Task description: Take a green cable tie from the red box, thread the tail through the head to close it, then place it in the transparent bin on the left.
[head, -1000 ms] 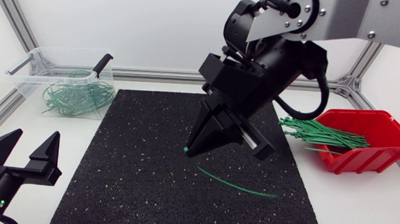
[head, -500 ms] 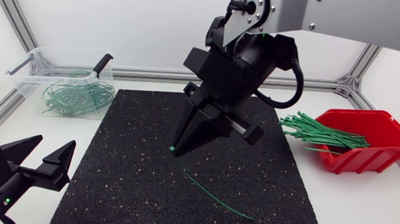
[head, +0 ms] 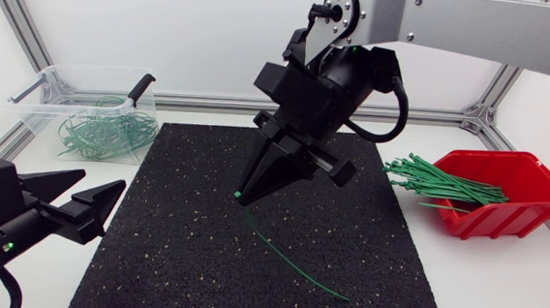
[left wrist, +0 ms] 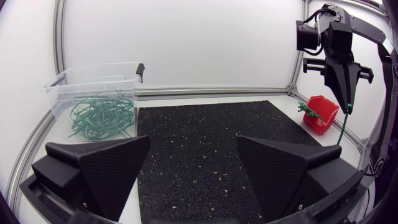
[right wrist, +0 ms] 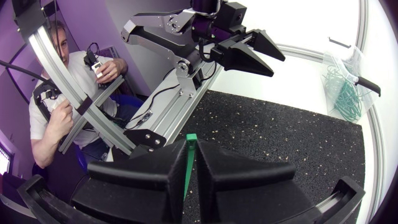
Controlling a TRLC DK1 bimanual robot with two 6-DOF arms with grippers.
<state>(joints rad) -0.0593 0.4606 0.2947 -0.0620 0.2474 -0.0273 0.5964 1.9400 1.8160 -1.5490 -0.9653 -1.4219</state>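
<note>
My right gripper (head: 243, 193) hangs over the middle of the black mat, shut on the head end of a green cable tie (head: 287, 262). The tie's tail trails down to the mat. In the right wrist view the tie's head (right wrist: 191, 142) sticks out between the closed fingers. My left gripper (head: 104, 179) stands open and holds nothing at the mat's front left, pointing toward the right gripper. The red box (head: 516, 200) at the right holds several green ties (head: 440, 183). The transparent bin (head: 41, 99) at the back left holds looped ties (head: 107, 133).
The black mat (head: 181, 254) covers the table's middle. A black handle sits on the bin's rim. An aluminium frame rail (head: 211, 102) runs along the back of the table.
My right gripper has held the tie nearly in place over the mat. My left gripper has swung toward the middle.
</note>
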